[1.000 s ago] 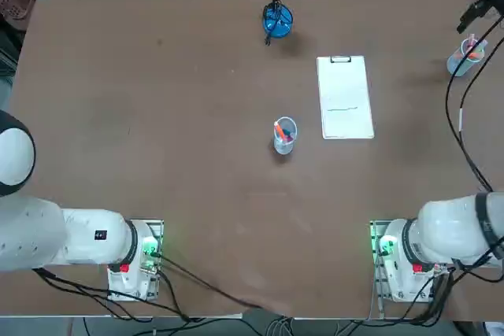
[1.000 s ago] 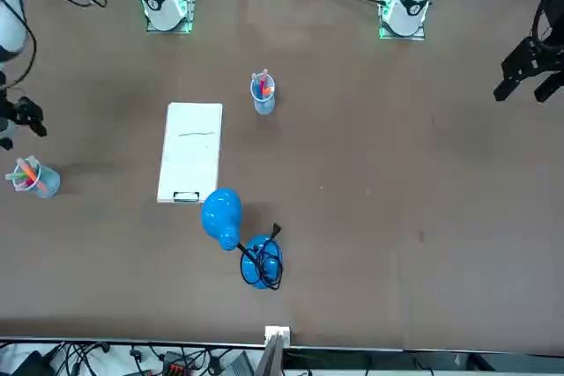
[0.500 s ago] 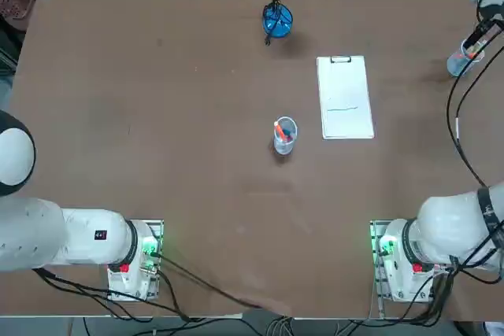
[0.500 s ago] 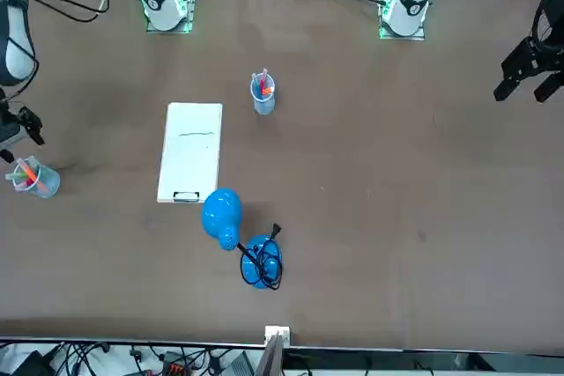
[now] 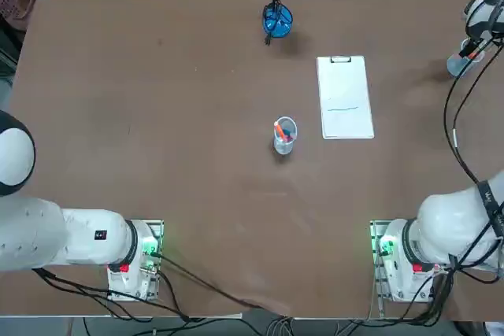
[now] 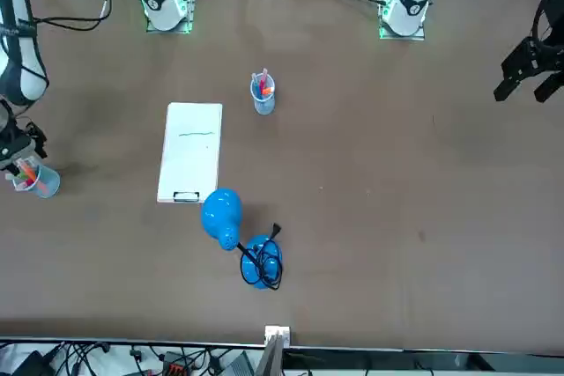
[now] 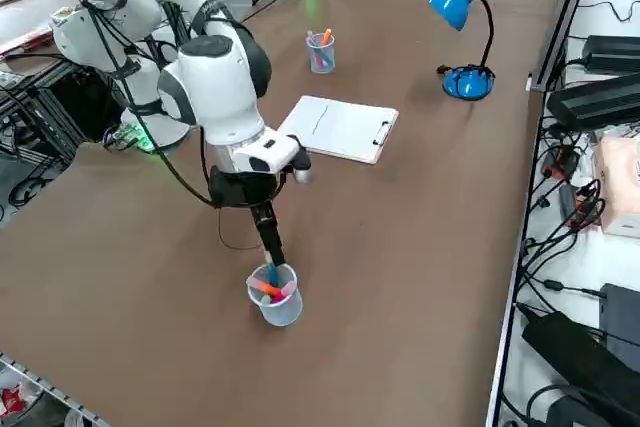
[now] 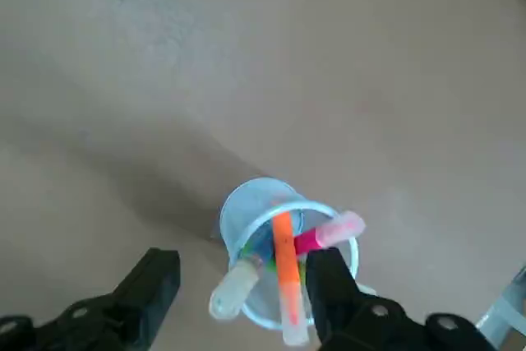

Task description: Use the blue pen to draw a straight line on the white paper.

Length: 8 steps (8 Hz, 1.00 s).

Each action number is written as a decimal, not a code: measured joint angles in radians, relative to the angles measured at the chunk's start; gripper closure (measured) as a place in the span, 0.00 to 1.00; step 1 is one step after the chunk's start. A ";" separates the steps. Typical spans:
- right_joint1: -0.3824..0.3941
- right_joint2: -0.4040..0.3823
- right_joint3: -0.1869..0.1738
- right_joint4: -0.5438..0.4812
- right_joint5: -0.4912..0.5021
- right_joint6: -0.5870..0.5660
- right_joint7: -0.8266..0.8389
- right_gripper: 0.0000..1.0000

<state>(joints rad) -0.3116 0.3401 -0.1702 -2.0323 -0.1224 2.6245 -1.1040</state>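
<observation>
The white paper lies on its clipboard right of the table's middle, with a faint line across it. A clear cup stands near the table's right edge. It holds an orange pen, a pink pen, a pale one and a bluish stick that may be the blue pen, mostly hidden. My right gripper hangs open just above the cup, its fingers either side of the pen tops and holding nothing.
A second clear cup with pens stands at the table's middle, left of the paper. A blue desk lamp sits at the far edge. The table's right edge runs close beside the first cup.
My right gripper has come down and in over the cup at the table's right edge. The paper, the middle cup and the lamp have not moved.
</observation>
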 joint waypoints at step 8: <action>-0.023 0.045 0.000 0.007 0.000 0.009 -0.001 0.32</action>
<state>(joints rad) -0.3348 0.3851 -0.1701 -2.0250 -0.1225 2.6339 -1.1046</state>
